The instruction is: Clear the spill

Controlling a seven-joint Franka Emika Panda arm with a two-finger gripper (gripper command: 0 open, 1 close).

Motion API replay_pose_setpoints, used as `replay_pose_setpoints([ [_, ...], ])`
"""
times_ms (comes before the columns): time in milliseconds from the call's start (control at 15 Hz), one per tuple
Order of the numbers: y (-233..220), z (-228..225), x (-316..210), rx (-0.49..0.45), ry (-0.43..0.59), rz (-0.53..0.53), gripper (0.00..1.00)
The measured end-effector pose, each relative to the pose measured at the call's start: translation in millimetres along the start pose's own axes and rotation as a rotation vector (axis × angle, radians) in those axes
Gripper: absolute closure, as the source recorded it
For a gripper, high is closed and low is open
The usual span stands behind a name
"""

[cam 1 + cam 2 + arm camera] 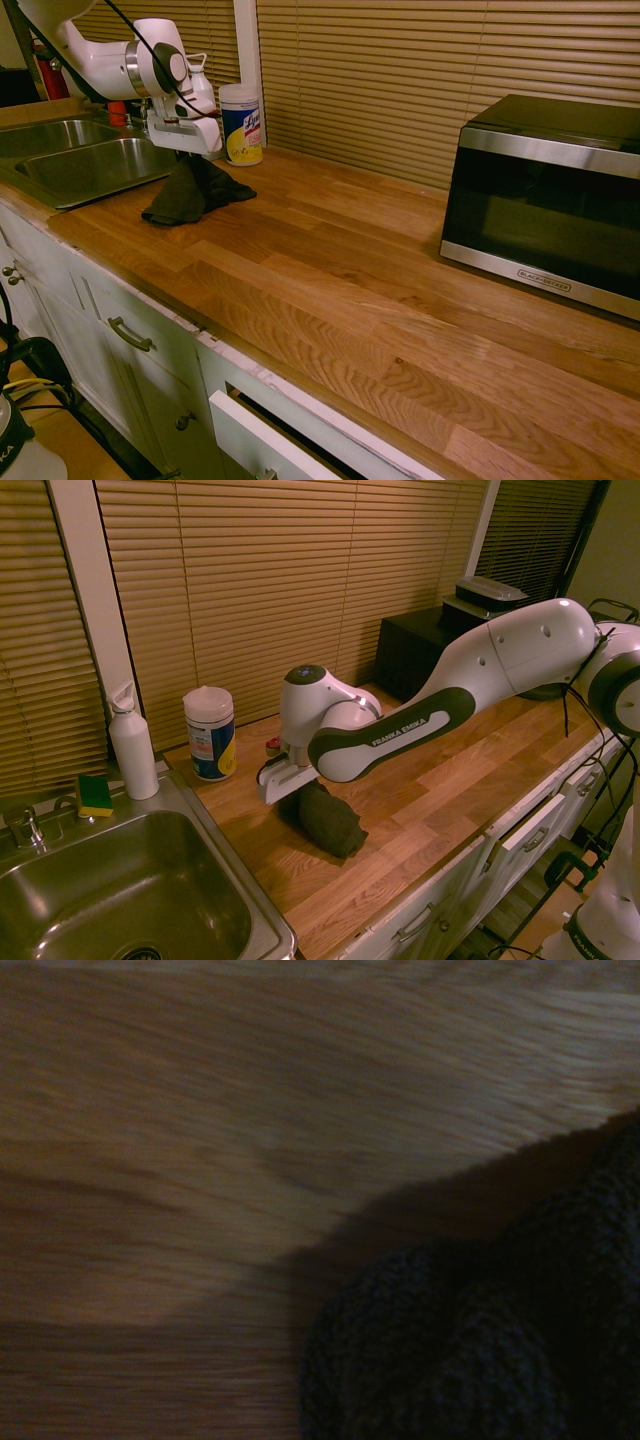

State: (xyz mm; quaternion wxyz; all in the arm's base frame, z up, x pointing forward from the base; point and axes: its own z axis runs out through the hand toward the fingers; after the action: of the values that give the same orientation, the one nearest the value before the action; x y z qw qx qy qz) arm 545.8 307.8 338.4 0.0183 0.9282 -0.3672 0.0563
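Butcher-block countertop [360, 290] of warm oak strips runs the length of a kitchen, white cabinets [120, 330] with metal handles below and closed slatted blinds [420, 70] behind; a stainless double sink [70, 160] is set into one end, with a white spray bottle [132, 742] and a yellow-green sponge [95, 795] on its rim; a Lysol wipes canister [241, 124] stands near the wall just beyond the sink, and a black and steel microwave [545, 200] sits well apart at the far end of the counter; the gripper [187, 155] hangs low over the wood between sink and canister, its lower part sunk into a bunched dark cloth rag [190, 193] that droops from it and spreads on the counter, so the fingers seem clamped on the rag; the wrist view shows blurred wood grain and the rag's knitted texture [470, 1350]; the spill itself cannot be made out on the wood in any view.
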Motion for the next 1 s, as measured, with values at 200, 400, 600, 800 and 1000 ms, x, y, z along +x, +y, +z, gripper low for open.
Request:
replay_pose_setpoints([
  [200,-20.8,-0.1,-12.9,-0.015,0.005,-0.012,0.0],
  [400,-27.0,1.7,-15.5,-0.028,0.008,-0.016,0.0],
  [600,-27.2,1.6,-15.7,-0.029,0.008,-0.017,0.0],
  [800,-27.8,0.0,-17.0,-0.026,0.007,-0.001,0.0],
  [1000,-28.5,-6.7,-19.6,-0.019,0.011,0.023,0.0],
])
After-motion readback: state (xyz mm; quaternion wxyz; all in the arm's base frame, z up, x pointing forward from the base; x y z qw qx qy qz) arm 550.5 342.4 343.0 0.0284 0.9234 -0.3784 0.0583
